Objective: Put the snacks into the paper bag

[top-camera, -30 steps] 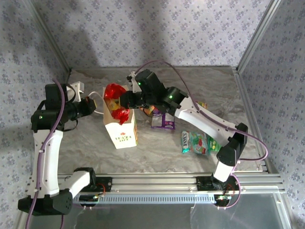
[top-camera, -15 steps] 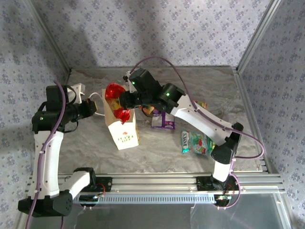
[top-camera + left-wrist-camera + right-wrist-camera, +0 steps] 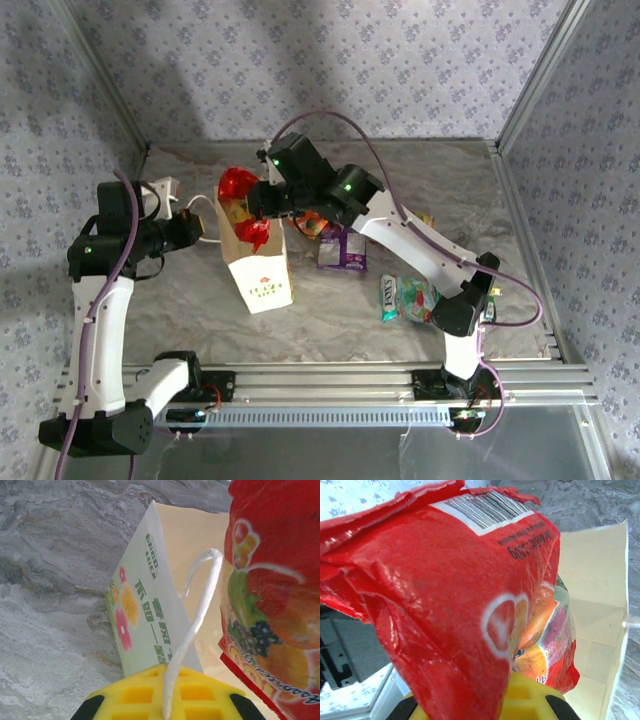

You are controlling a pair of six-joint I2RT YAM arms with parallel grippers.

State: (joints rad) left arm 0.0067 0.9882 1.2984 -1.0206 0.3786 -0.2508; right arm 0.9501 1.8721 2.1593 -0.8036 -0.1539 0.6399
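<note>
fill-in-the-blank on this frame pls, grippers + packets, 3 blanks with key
The right gripper is shut on a ____ packet over the paper bag's open top.
The left gripper is shut on the bag's white cord ____.
The purple packet and the teal-green packet lie on the ____, outside the bag.
Missing: red; handle; table.

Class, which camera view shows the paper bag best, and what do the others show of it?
The top external view: the whole paper bag stands with its mouth open, a red packet at it. The left wrist view gives one printed side and a cord handle; the right wrist view, its inner walls.
</note>
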